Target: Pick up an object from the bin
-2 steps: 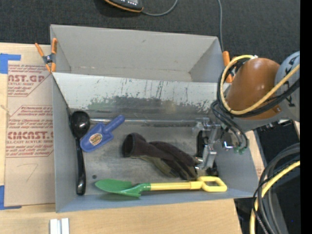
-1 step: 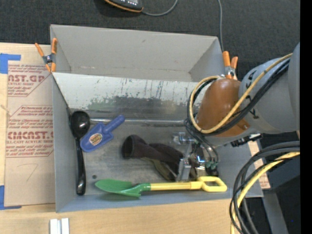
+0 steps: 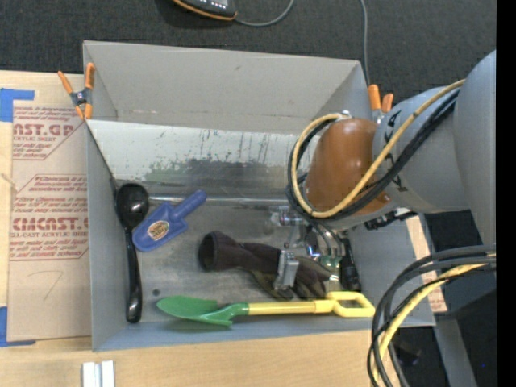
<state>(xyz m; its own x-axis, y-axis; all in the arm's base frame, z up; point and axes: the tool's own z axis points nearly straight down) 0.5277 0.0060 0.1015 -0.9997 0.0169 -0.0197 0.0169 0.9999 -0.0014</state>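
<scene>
Dark brown glove [image 3: 232, 253] lies on the floor of the grey metal bin [image 3: 226, 79], about the middle and toward the near side. Its open round end faces left and its body runs off to the right. The gripper [image 3: 289, 271] is down on the right end of that glove, where the glove is crumpled and partly hidden under the metal parts. Whether the gripper is released or clenched I cannot tell from this angle, nor whether the glove is actually grasped.

Just beyond the gripper sits the orange-brown cover [image 3: 343, 164] on the wrist, with yellow and black cables [image 3: 300, 164] looped round it. The big grey arm [image 3: 472, 127] reaches in over the bin's right wall.

On the near side of the glove, along the near wall, lies a toy shovel [image 3: 242, 310]. Its green blade points left, and its yellow shaft ends in a yellow grip at the right, close by the gripper.

Left of the glove, with bare floor between them, a blue scoop [image 3: 165, 222] lies slanted, its handle pointing toward the far right and a small round label on its wide part.

Along the left wall lies a black ladle [image 3: 131, 204], its bowl at the far end and its handle running toward the near left corner. The scoop's wide end is just beside the ladle's handle.
</scene>
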